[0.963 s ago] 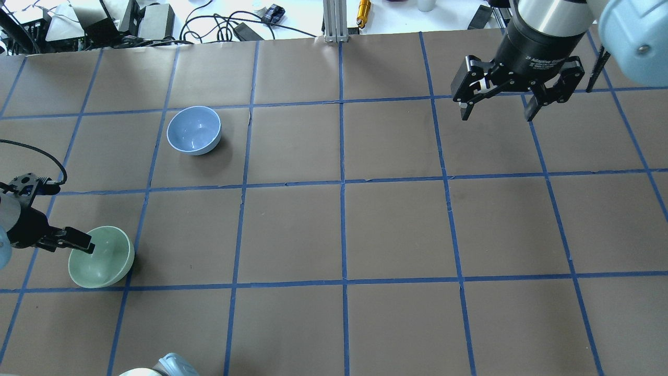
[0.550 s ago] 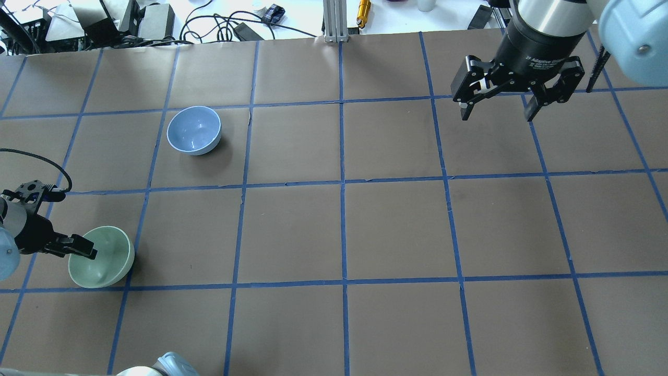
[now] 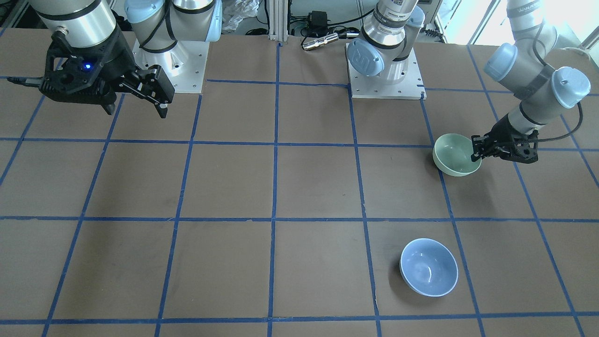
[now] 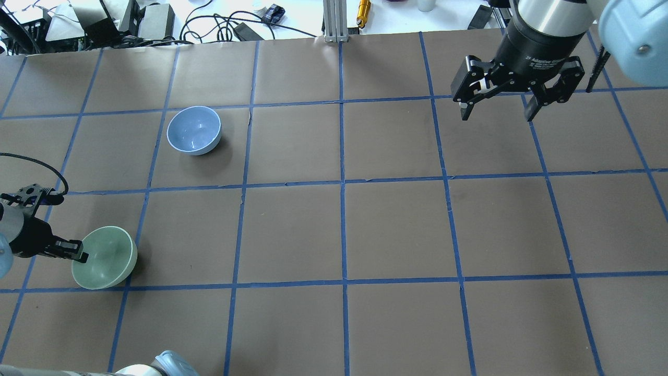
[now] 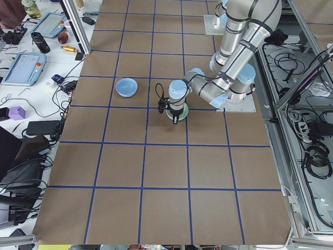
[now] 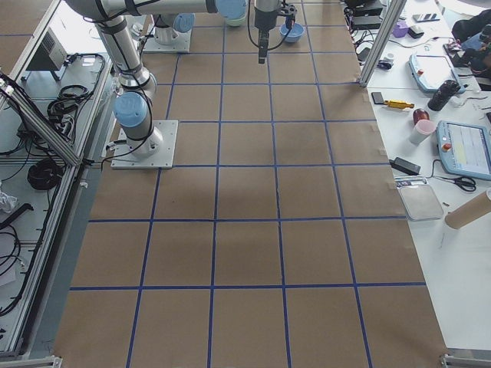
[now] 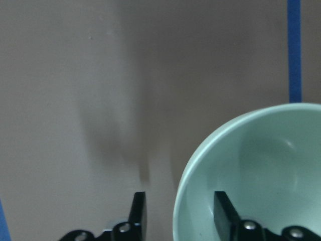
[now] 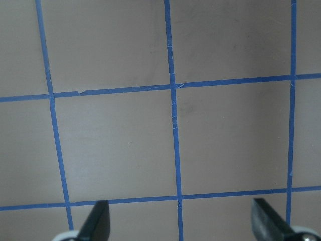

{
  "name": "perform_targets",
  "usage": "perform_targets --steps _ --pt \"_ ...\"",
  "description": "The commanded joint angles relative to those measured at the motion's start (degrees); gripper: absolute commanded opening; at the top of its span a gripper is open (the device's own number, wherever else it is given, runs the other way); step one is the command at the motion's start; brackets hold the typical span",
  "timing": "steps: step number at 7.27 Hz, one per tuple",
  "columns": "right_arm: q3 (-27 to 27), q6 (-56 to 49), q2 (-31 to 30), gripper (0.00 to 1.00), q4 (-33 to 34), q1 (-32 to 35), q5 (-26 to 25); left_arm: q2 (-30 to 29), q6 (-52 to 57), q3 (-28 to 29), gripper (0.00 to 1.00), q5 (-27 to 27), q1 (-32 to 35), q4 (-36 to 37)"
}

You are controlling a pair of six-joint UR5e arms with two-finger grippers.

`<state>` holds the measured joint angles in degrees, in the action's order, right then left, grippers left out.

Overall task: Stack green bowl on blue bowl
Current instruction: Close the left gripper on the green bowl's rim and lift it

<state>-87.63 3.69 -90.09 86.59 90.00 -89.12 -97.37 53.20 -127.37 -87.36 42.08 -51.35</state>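
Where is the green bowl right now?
In the overhead view the green bowl sits near the left edge, close to the robot, the left gripper straddling its rim; the blue bowl stands apart, farther out.

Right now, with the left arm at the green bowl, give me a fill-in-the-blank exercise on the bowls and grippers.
1. The left gripper has one finger on each side of the green bowl's ___.
2. The blue bowl holds ___.
3. The right gripper is ___, with only table under it.
4. The two bowls stand ___, not touching.

Missing words: rim; nothing; open; apart.
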Motion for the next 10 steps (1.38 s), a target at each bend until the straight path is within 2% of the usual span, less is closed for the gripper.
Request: perform_targets --steps 1,3,4,6,10 --pt "0.0 0.0 0.0 1.0 -0.02 0.0 0.0 0.08 -0.03 1.67 0.0 2.44 -0.86 -0.77" --pt "-0.09 0.0 0.0 1.0 -0.02 0.0 0.0 0.25 -2.82 9.38 0.0 5.16 0.98 -10.82" --pt "0.0 0.0 0.0 1.0 -0.02 0.0 0.0 -0.44 -6.67 13.33 0.0 6.66 3.95 -13.49" --pt "0.0 0.0 0.0 1.0 0.07 0.0 0.0 -2.28 -14.82 20.54 0.0 6.67 11.68 -15.35" --pt "0.0 0.0 0.0 1.0 -0.02 0.0 0.0 -11.42 -31.62 33.47 0.0 6.5 24.25 -18.09"
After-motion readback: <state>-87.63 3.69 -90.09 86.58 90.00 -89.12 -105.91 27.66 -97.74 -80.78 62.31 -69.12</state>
